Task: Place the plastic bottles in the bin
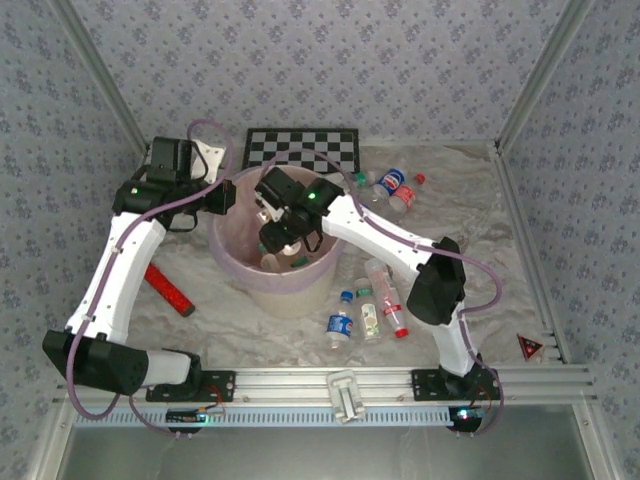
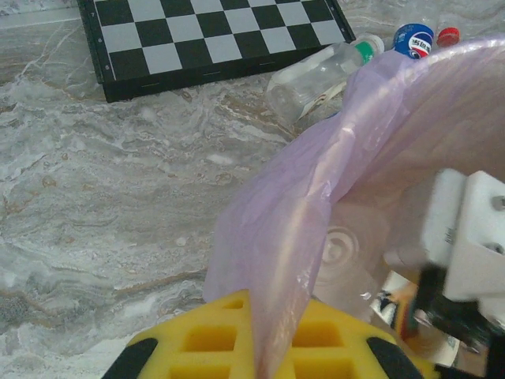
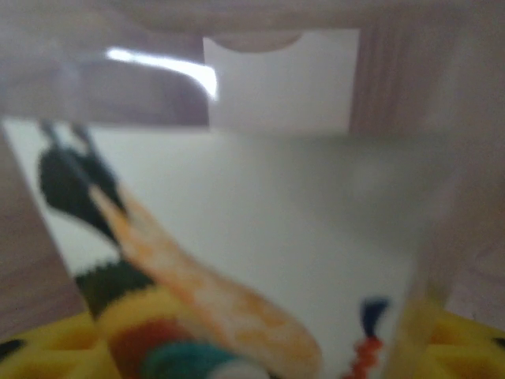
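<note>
Inspector: the left gripper (image 2: 268, 351) is pinched shut on the pink liner (image 2: 316, 181); the right gripper (image 1: 282, 238) hangs over the bin (image 1: 290, 298), centre frame; a labelled bottle (image 3: 260, 253) lies between its fingers; held or released, cannot tell.
Clerk: Handling?
Inspector: Judged light, thin-walled, slick; grip across the labelled body; loose bottles (image 1: 340, 326) lie lower centre.

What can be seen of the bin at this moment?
The bin is a round cream-white bucket, upright mid-table, lined with a thin translucent pink-lilac liner draped over its rim. The left gripper pinches the liner's edge at the far-left rim. The right gripper hangs over its mouth. A clear bottle shows inside.
</note>
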